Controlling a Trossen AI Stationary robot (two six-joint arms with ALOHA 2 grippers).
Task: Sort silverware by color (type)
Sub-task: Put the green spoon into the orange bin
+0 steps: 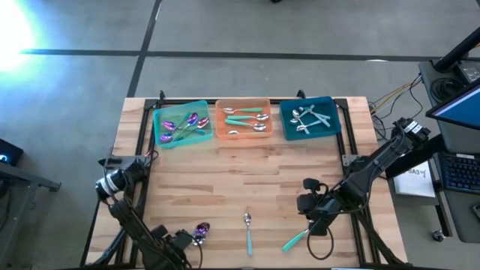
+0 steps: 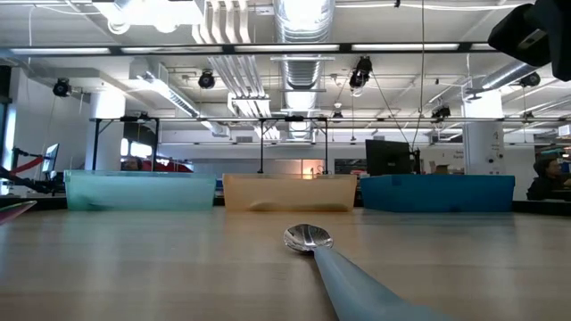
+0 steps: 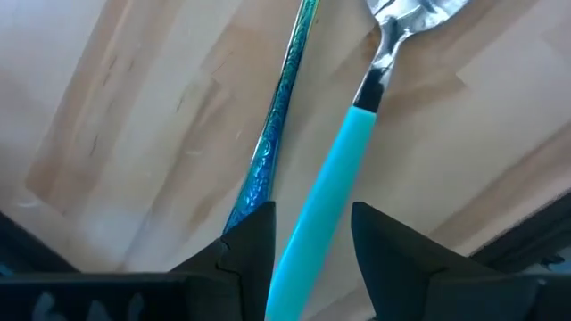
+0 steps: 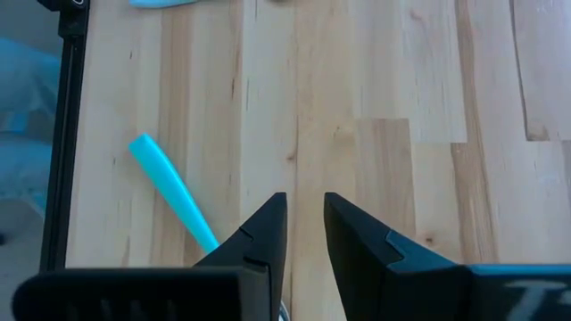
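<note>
A purple-headed spoon (image 1: 201, 227) lies near the table's near edge. My left gripper (image 1: 182, 240) points down over the teal handle (image 3: 326, 178) of a silver-headed spoon beside it. The gripper (image 3: 312, 214) is open, with one finger on each side of the handle. I cannot tell whether either finger touches it. Another silver-headed spoon with a teal handle (image 1: 248, 231) lies flat at the near middle, its bowl (image 2: 308, 237) toward the trays. My right gripper (image 1: 311, 219) hovers at the near right, nearly shut (image 4: 306, 203). A fourth spoon's teal handle (image 4: 169, 189) sticks out from under it. My right gripper holds nothing, and the teal-handled spoon lies on the table below its fingers. Nothing shows between the fingertips (image 4: 272, 218). The handle (image 1: 295, 241) slants out sideways from beneath one finger toward the table's near edge.
Three trays stand in a row at the far edge. The green one (image 1: 159, 120) holds purple-headed spoons. The orange one (image 1: 220, 112) holds silver-headed, teal-handled spoons. The teal one (image 1: 331, 106) holds all-silver spoons. Bare wood lies between the trays and the arms.
</note>
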